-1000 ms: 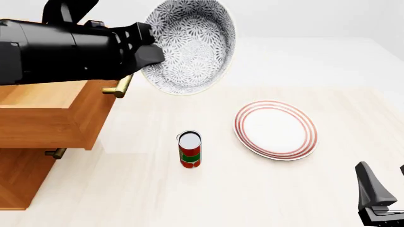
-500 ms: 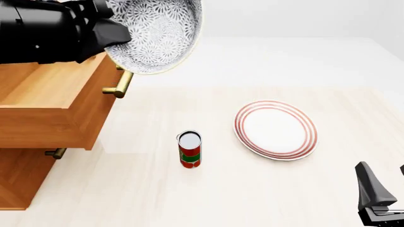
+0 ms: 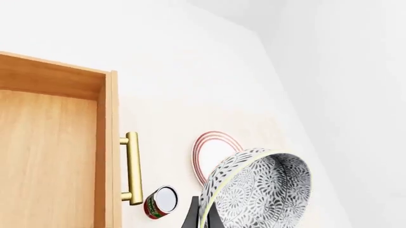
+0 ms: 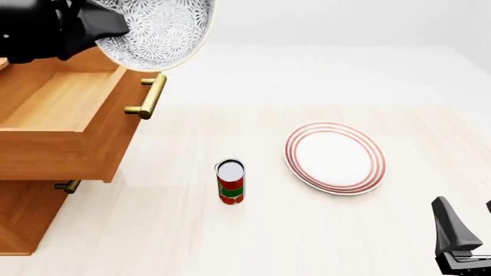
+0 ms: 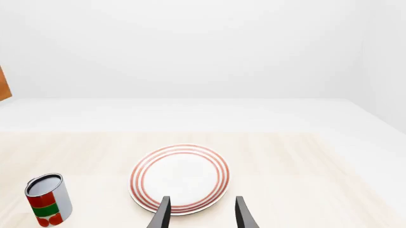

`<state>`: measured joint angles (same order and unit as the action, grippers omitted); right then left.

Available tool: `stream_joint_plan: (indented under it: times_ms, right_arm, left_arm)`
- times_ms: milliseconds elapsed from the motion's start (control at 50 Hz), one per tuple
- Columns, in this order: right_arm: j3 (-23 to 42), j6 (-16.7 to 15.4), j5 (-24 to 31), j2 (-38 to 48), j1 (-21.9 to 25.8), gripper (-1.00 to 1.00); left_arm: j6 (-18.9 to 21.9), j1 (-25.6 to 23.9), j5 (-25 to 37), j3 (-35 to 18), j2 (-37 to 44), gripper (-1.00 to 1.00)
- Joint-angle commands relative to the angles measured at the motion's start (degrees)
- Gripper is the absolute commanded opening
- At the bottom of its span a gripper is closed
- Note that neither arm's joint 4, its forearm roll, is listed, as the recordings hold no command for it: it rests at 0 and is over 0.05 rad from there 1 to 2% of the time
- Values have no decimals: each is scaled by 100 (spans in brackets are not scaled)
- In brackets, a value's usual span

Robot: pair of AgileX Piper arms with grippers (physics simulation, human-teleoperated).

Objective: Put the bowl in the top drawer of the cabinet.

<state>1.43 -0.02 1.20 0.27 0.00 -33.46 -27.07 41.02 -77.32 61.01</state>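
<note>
**Colleague:** Where was the bowl at that point?

**Me:** In the upper left of the front view. The bowl (image 4: 157,31) had moved leftward from where it hung half a second earlier, so it sat above the front edge of the top drawer (image 4: 65,115), tipped on its side with the mouth facing the camera. I judged the carry nearly done; what remained was bringing it over the open box and lowering it.

**Colleague:** And the grippers?

**Me:** The left gripper (image 3: 198,218) was pinching the bowl's rim, one finger on each side of the wall. The right gripper (image 5: 199,213) sat spread and holding nothing, low in the right corner, with the plate (image 5: 179,176) just past its fingers.

**Colleague:** Surfaces?

**Me:** The bowl was deep and round, grey-black lace pattern inside and out, with a pale rim. The drawer was a plain orange-brown wooden box with a smooth brass bar handle (image 4: 147,96), and the cabinet (image 4: 27,215) matched it. The plate was flat, white, red-ringed. A small can (image 4: 230,181) stood upright near it on the pale wood-grain table (image 4: 307,230).
</note>
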Motion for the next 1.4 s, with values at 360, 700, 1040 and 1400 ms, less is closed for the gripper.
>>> stream_joint_plan:
  times_ms: [360, 700, 1040, 1400]
  right_arm:
    - [0, 1, 0, 0, 0, 100]
    - [0, 1, 0, 0, 1, 100]
    - [0, 0, 0, 0, -1, 100]
    - [0, 0, 0, 0, -1, 100]
  left_arm:
    - [152, 725, 127, -175, -47, -100]
    - [133, 1283, 163, -221, -145, -100]
    - [185, 1759, 235, -251, -224, -100]
    - [282, 2370, 313, -235, -154, -100]
